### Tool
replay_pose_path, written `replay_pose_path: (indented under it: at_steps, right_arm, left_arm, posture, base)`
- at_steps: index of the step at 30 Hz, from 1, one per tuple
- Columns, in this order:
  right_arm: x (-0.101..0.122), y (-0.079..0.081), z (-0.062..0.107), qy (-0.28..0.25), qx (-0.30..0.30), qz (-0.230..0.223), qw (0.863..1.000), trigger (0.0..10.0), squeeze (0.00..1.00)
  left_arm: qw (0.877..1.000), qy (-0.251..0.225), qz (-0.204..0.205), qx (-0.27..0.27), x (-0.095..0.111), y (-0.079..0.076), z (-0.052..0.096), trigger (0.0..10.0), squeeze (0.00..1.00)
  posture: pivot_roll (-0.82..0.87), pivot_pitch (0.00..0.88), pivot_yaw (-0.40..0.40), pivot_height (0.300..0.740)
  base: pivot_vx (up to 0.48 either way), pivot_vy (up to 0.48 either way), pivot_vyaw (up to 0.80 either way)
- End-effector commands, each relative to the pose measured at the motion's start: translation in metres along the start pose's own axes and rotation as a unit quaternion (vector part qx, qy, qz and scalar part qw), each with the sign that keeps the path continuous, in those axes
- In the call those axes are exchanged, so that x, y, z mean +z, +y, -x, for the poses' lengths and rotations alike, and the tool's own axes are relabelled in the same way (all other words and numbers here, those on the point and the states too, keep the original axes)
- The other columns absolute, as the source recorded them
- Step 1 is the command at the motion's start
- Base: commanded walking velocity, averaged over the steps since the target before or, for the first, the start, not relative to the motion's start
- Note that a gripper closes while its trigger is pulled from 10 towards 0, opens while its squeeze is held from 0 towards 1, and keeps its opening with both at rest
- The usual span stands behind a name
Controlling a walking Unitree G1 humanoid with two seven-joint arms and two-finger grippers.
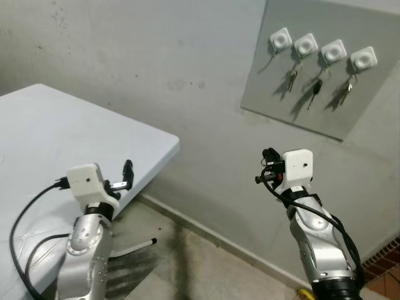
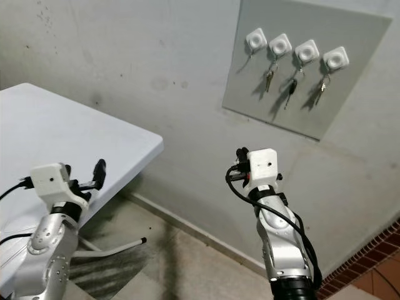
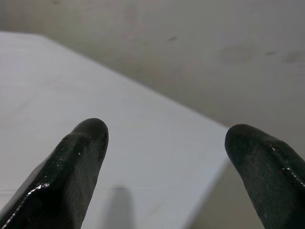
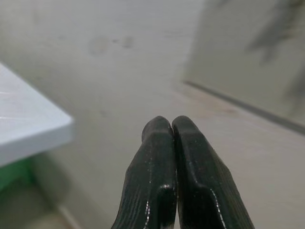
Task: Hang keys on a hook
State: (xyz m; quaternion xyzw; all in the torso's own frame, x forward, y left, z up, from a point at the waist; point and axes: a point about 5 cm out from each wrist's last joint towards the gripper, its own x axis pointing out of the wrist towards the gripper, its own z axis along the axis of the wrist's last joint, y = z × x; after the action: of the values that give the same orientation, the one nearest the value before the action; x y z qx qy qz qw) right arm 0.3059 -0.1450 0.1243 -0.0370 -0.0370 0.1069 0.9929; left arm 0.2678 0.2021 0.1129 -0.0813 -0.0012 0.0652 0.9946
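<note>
— Up on the grey square wall board (image 1: 369, 112), what is hanging?

— Four white square hooks (image 1: 323, 52); three small metal key bunches (image 1: 315, 90) are dangling lengthwise down from the right three, while the leftmost is sitting bare.

— And the pincers?

— The right gripper (image 1: 262, 169), nearer, is pointing below the board, fingers pressed together on nothing. The left gripper (image 3: 167, 143) is gaping over the pale blue table (image 1: 50, 131).

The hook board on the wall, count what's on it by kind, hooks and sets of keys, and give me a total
White hooks: 4
Sets of keys hanging: 3
Total: 7
The leftmost hook on the grey board carries no keys.
</note>
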Motion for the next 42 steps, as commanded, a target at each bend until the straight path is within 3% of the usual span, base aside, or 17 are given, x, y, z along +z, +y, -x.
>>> replay_pose_path:
  at_steps: [1,42]
  right_arm:
    - [0.0054,-0.0032,-0.0009,-0.01,-0.004,0.003,1.0,10.0,0.0]
    - [0.0037,-0.0005,-0.0001,-0.006,0.006,0.001,1.0,10.0,0.0]
  left_arm:
    - [1.0,-0.005,0.001,-0.004,0.0043,-0.0025,-0.0014,10.0,0.0]
    - [1.0,-0.013,0.004,-0.01,0.0076,-0.0057,-0.0004,10.0,0.0]
  posture:
    - [-0.03,0.0,-0.044,0.74]
    - [-0.03,0.0,-0.043,0.74]
  base:
    - [0.326,0.0,0.0]
    - [0.32,0.0,0.0]
